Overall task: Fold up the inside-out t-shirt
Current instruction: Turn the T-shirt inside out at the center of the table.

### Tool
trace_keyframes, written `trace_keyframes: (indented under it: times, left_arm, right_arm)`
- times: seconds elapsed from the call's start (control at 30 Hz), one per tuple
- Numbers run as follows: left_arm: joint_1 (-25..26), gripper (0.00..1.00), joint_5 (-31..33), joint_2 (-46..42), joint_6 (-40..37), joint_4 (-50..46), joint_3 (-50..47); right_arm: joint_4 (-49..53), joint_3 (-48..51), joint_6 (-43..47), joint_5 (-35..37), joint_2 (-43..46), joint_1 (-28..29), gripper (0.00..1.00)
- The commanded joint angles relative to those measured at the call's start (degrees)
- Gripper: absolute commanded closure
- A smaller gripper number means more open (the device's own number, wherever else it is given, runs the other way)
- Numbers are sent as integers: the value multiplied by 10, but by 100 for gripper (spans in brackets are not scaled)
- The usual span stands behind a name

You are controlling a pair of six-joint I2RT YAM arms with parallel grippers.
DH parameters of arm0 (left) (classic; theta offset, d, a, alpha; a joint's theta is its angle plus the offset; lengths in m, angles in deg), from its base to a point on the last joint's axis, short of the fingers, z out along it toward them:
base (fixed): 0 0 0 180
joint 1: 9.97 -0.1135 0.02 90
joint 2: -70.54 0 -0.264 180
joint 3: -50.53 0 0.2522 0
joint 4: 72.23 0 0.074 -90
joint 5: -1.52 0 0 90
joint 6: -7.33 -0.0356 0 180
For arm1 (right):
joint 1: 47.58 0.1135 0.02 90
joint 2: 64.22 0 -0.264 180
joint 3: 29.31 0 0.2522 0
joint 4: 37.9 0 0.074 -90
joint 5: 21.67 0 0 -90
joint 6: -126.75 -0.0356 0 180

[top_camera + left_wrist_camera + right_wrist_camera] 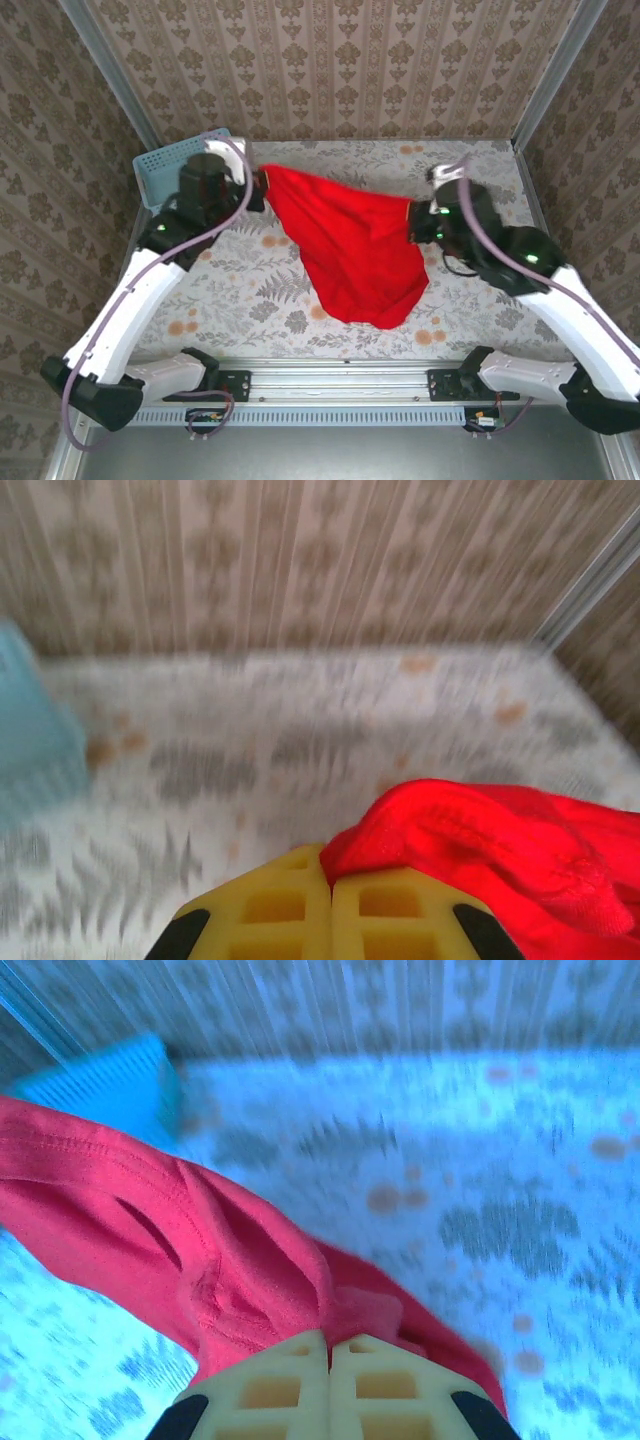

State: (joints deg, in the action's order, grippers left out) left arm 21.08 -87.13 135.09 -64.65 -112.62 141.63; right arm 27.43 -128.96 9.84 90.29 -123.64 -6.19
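Red t-shirt (350,250) stretched out (creased).

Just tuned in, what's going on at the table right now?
Both arms hold the red t-shirt. The left claw is shut on one end near the blue basket, the right claw is shut on the opposite end. The cloth spans between them and drapes toward the near edge of the table. No fold shows yet.

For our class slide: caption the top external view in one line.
Left gripper and right gripper, both shut, hold the red t-shirt stretched between them over the table.
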Motion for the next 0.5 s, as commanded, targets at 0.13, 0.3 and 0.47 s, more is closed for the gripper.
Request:
trace_keyframes:
  times: [0.13,0.3,0.47]
  left_arm:
    - [32,100,10,-59,-40,20,-62]
    - [20,100,24,-20,20,-20,-175]
    - [2,96,5,46,62,-55,-235]
  right_arm:
    - [21,79,12,20,84,-1,100]
    - [-15,241,-53,-24,69,-1,100]
    - [-124,338,-103,-114,21,2,100]
